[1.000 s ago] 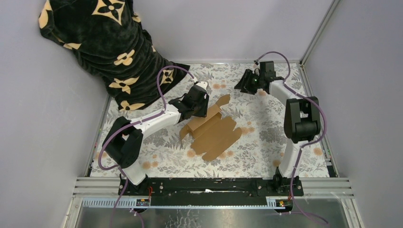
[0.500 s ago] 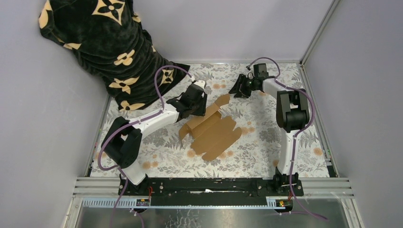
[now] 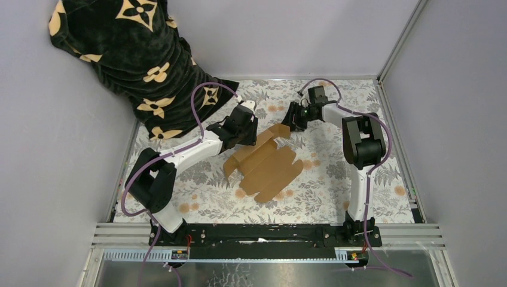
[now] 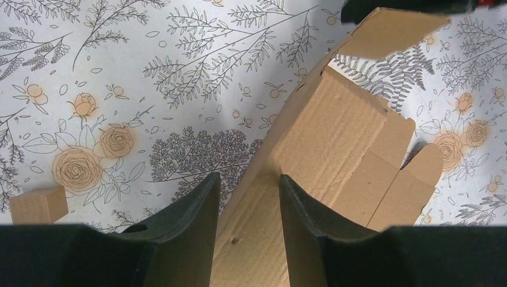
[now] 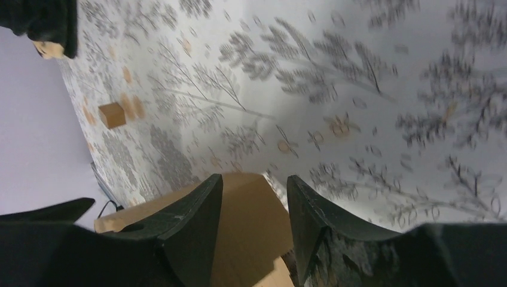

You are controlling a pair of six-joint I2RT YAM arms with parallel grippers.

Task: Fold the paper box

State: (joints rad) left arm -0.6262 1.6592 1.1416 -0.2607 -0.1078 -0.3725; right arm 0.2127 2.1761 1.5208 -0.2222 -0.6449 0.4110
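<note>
The box lies mid-table on the floral cloth. It is mostly a flat sheet, but its far-left panel is tilted up off the cloth and a small flap sticks out at the far end. The box itself has hardly shifted in the last second; the change is around it. The right gripper, which was already near the box's far end, has moved in a little and now sits at that far flap. In its own blurred view its fingers stand apart with cardboard showing in the gap between them. The left gripper has only nudged a little farther along the raised panel. In its wrist view its fingers are apart with the panel's lower end running between them, but I cannot tell whether they press on it. A small wooden block sits on the cloth off to the side, apart from the box. A black flowered blanket is heaped at the far left corner. With one arm steadying the panel and the other now at the flap, the fold looks barely begun, and the next crease is probably at that far end.
</note>
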